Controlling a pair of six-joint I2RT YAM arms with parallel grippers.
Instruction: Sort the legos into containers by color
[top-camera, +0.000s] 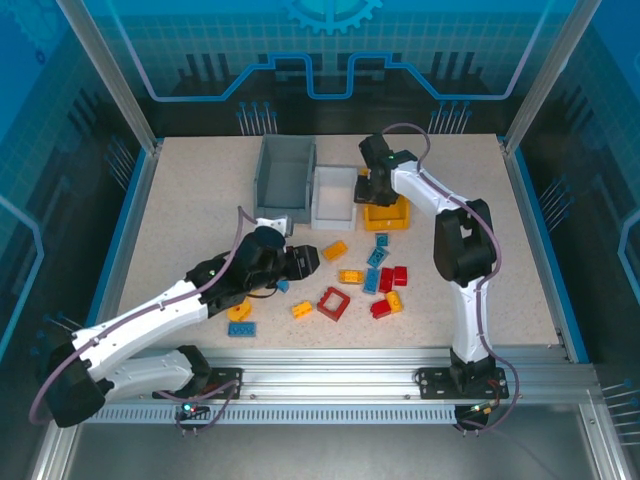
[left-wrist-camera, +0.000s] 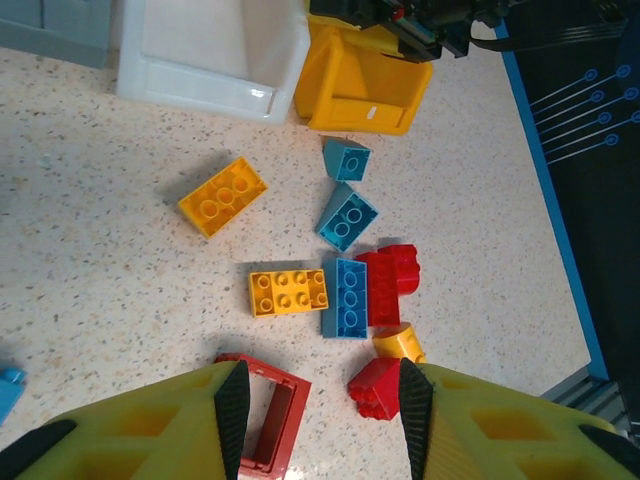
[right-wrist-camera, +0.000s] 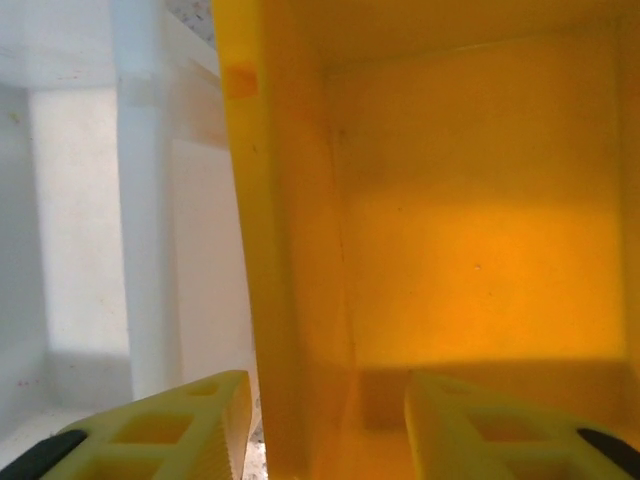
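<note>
**Student:** Reading from the largest item down, what is shown?

**Tutor:** The speckled tabletop (top-camera: 190, 200) carries three bins in a row at its far side. The dark grey container (top-camera: 262, 185) comes first, the white container (top-camera: 333, 212) sits against it, and the yellow container (top-camera: 388, 220) is last. The legos (top-camera: 371, 281) lie loose on the tabletop in front of them, in red, yellow and blue.

**Student:** And the hands?

**Tutor:** The right hand (right-wrist-camera: 330, 425) hangs over the yellow container with its fingers apart and nothing held. The container's wall nearest the white one runs between the fingers. The left hand (left-wrist-camera: 324, 400) is likewise spread and empty, well above a red frame (left-wrist-camera: 265, 420) and a red brick (left-wrist-camera: 378, 385).

**Student:** What could go wrong from here?

**Tutor:** As a judgement only: if the right hand closes or descends, it would probably pinch that wall and drag the container out of line. The left hand's gap spans two red pieces, and the red brick touches a yellow rounded piece (left-wrist-camera: 400, 342) — descending and closing there may gather the wrong neighbour or skid the frame aside.
</note>
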